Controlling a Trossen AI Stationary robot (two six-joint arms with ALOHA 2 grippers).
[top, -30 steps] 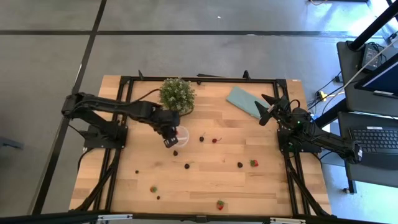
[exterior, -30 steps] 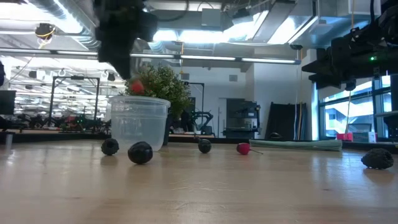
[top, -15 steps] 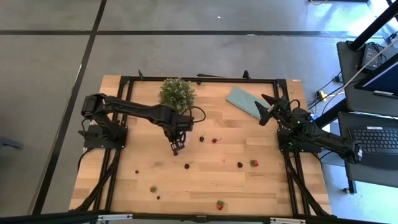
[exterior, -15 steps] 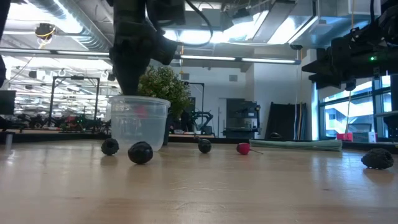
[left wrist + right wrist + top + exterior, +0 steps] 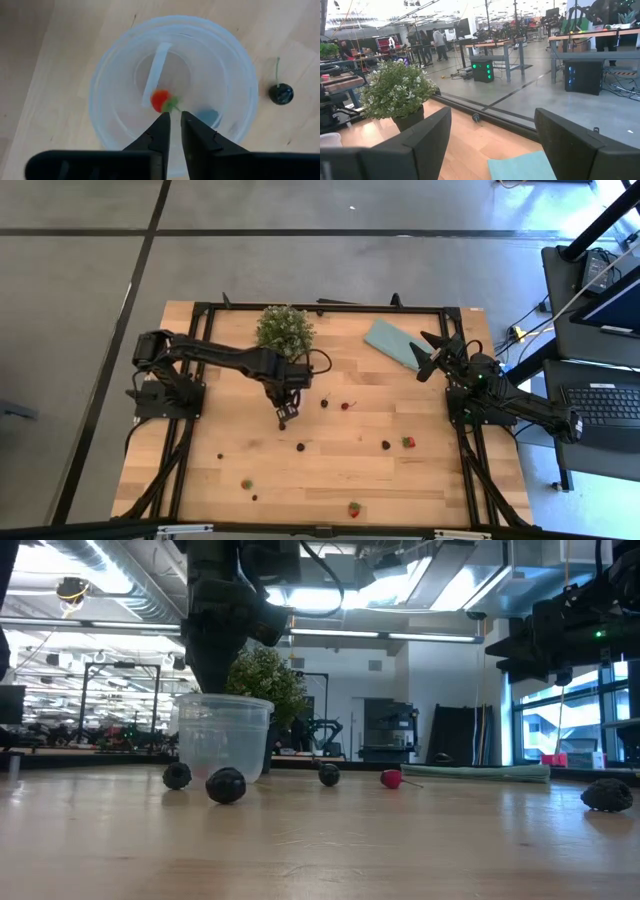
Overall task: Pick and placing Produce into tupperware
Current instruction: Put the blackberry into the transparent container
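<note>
Left hand (image 5: 171, 126) hangs directly over the tupperware (image 5: 115, 60) near the bench (image 5: 330, 470) centre, beside the potted plant (image 5: 284, 330); its fingers are nearly closed and empty. One red strawberry (image 5: 161, 100) lies inside the tupperware. Other berries remain scattered on the bench. Right hand (image 5: 432, 352) waits spread open at the right edge.

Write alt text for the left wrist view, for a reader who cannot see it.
Looking down past the left end effector, whose fingers stand nearly closed with a narrow gap, into the round clear tupperware on the wooden table. A red strawberry with a green top lies at the tupperware's bottom, just beyond the fingertips. A dark berry with a thin stem sits on the table outside the tupperware.
</note>
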